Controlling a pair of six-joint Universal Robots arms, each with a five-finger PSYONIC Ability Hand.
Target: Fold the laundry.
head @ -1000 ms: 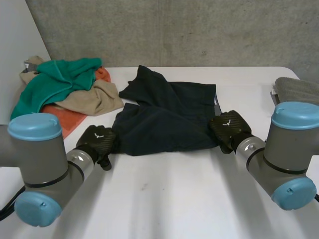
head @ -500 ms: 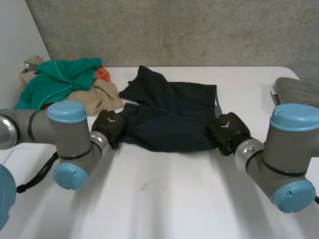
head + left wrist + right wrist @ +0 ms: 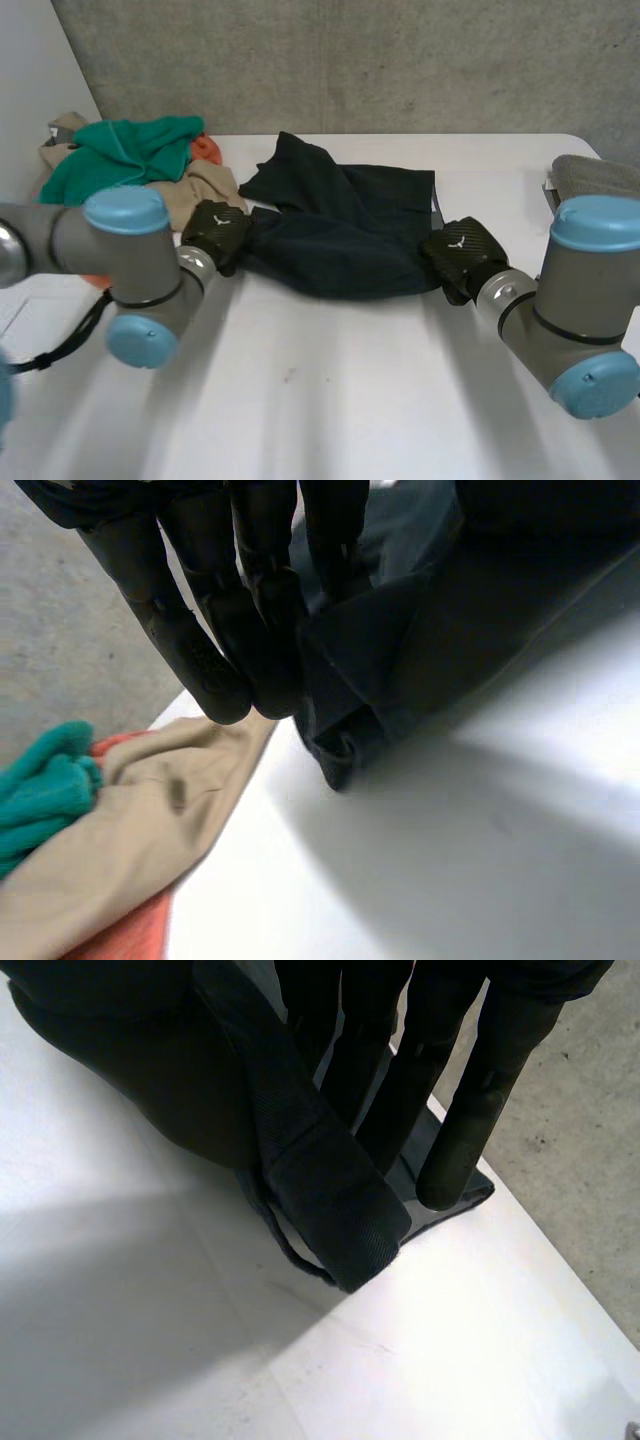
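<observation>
Head view: a dark garment (image 3: pixel 340 240) lies crumpled across the middle of the white bench (image 3: pixel 330 400). The left hand (image 3: pixel 218 232) is at its near left corner and the right hand (image 3: pixel 462 255) at its near right corner. Each hand bears a small white mark on its back, too small to read. Left of the garment sits a heap: a green cloth (image 3: pixel 120 155) on top, a tan cloth (image 3: pixel 205 185) just beside the left hand, and an orange cloth (image 3: pixel 205 148) peeking out between them. A grey folded cloth (image 3: pixel 595 178) rests at the bench's far right edge, well apart from the rest. A second ago the left hand was nearer the bench's front edge. It has since moved in toward the heap, drawing the left corner with it, while the right hand has barely shifted.

Left wrist view: the left hand's fingers (image 3: pixel 230 610) are pressed together, pinching a folded corner of the garment (image 3: pixel 420 630), which hangs just clear of the bench (image 3: pixel 450 880). The tan cloth (image 3: pixel 130 820), green cloth (image 3: pixel 40 795) and orange cloth (image 3: pixel 120 930) lie close beyond.

Right wrist view: the right hand's fingers (image 3: pixel 470 1090) are straight and close together, pinching the garment (image 3: pixel 150 1070). Its banded hem crosses in front of them and is lifted off the bench (image 3: pixel 150 1340).
</observation>
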